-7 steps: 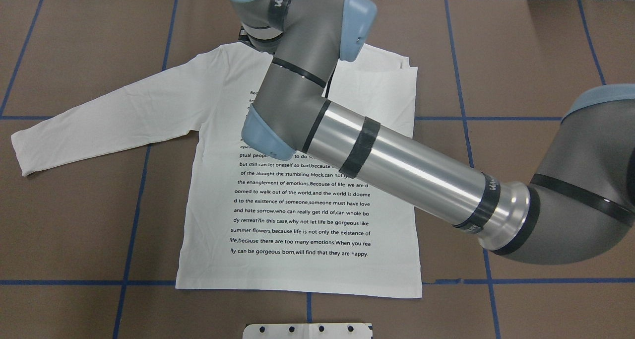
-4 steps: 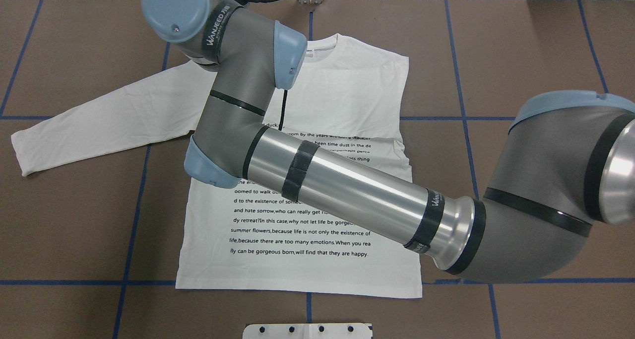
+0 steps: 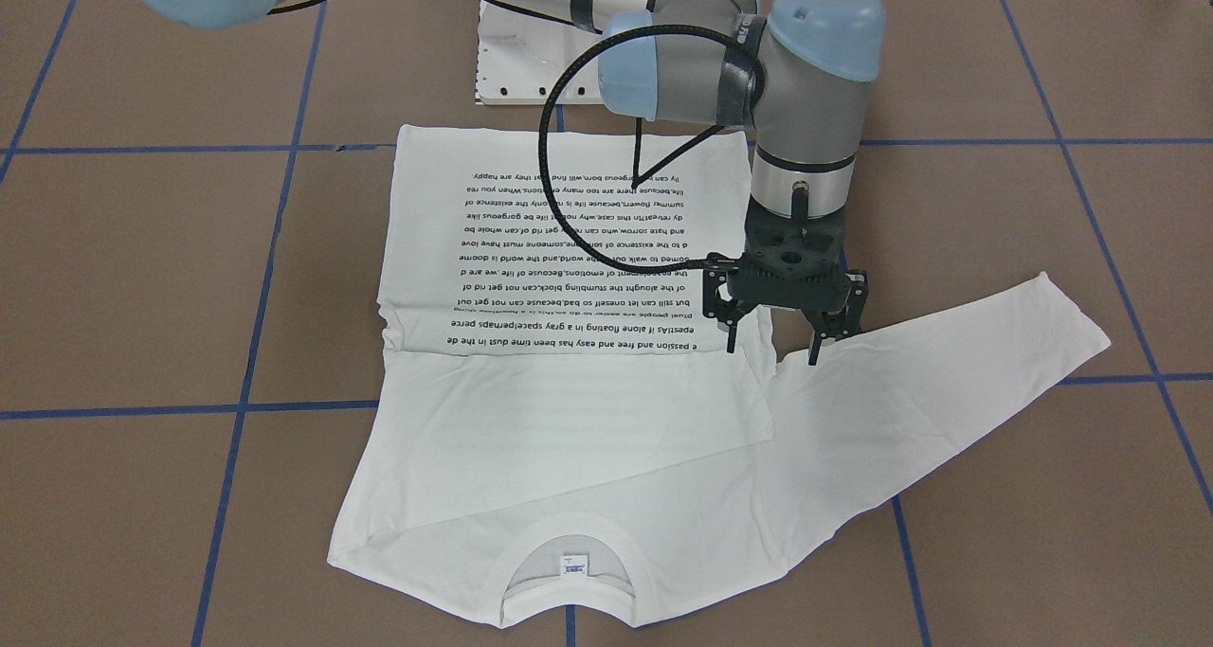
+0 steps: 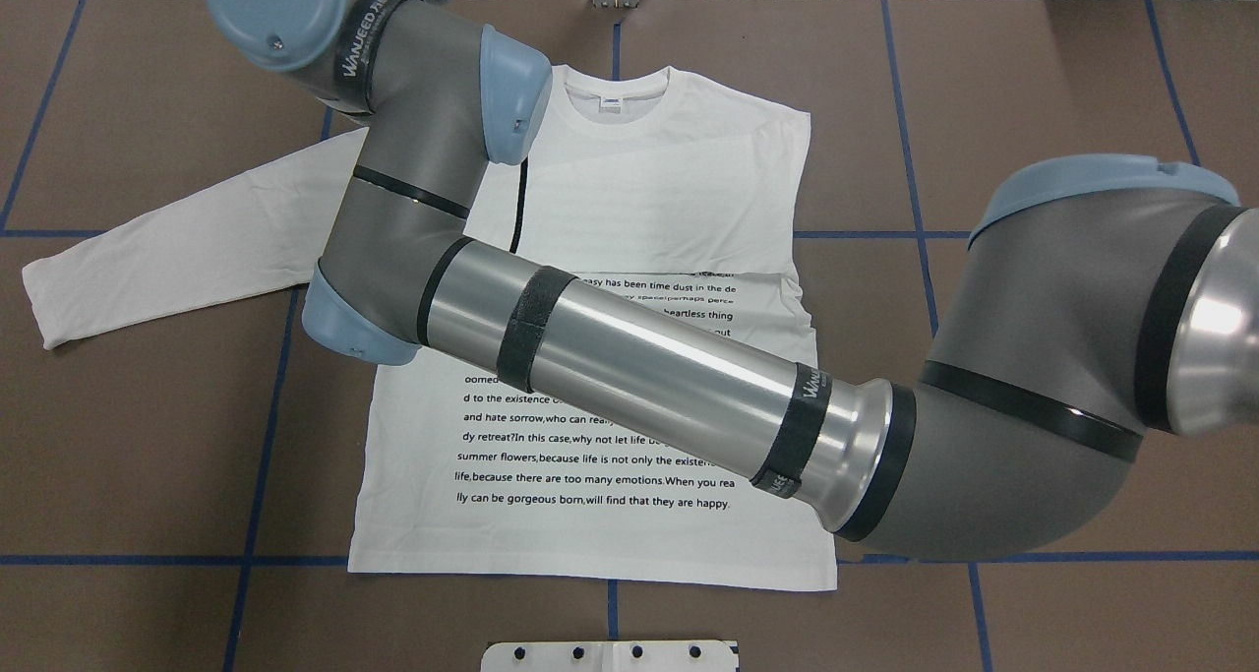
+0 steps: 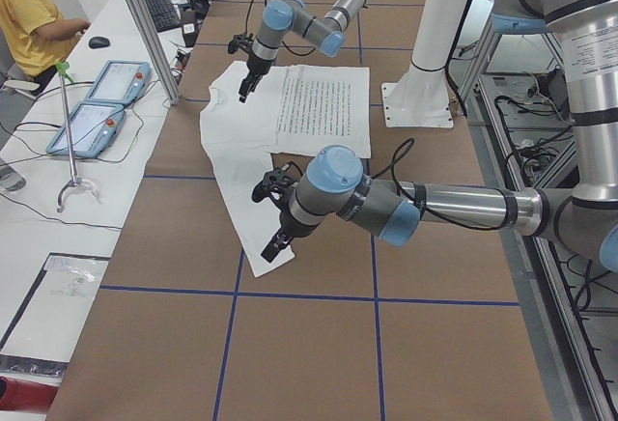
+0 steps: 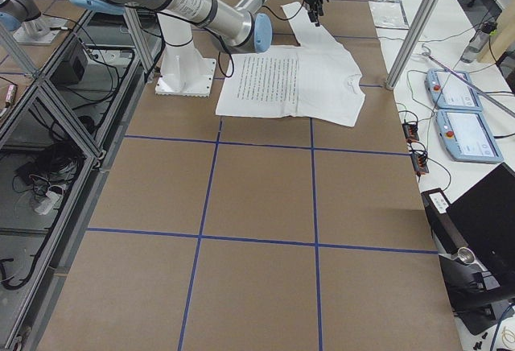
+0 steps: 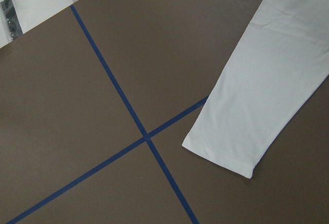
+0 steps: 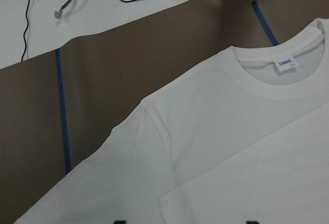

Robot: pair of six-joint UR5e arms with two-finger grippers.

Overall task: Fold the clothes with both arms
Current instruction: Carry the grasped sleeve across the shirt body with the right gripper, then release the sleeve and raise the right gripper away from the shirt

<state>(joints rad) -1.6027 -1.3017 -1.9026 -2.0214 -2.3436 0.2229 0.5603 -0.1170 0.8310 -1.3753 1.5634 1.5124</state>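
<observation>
Showing the white T-shirt (image 4: 689, 190) lying flat, print up, on the surface (image 4: 1033, 111), its one unfolded sleeve (image 4: 177, 254) running out toward the robot's left; right tool (image 3: 772, 351), fingers spread, poised over the sleeve's root, left tool (image 5: 275, 247) (spread or pressed together: cannot tell) nearer the cuff (image 7: 221, 154).

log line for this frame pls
right gripper: open, over T-shirt armpit by outstretched sleeve | left gripper: near sleeve cuff, state unclear | other sleeve: folded across chest
</observation>
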